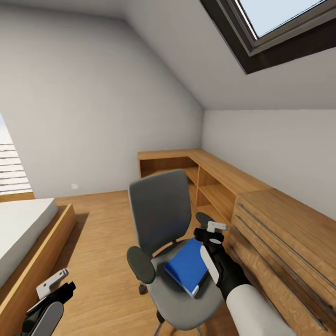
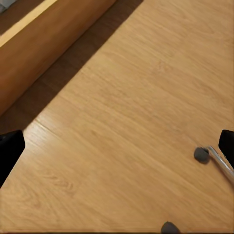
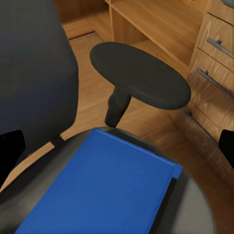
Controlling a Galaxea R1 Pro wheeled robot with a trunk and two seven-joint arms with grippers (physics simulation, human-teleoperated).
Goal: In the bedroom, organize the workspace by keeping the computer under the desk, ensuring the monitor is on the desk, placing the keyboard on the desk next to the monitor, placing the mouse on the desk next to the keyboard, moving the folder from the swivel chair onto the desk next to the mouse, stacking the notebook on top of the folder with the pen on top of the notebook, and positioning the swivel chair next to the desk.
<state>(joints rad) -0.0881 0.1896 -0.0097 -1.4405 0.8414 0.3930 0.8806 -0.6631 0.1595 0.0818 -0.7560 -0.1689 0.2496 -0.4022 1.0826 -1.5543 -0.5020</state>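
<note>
The swivel chair stands on the wood floor in front of me, grey back and seat with black armrests. On its seat lies the blue folder, flat and slightly askew. My right gripper hovers open just above the folder's far edge, beside the chair's right armrest. In the right wrist view the folder lies close below the open fingers, with the armrest beyond it. My left gripper hangs open and empty low at the left, over bare floor near a chair castor.
A light wood drawer cabinet runs along the right wall, close to the chair and my right arm. Open wooden shelves continue into the corner. The bed lies at the left. A skylight is set in the sloped ceiling.
</note>
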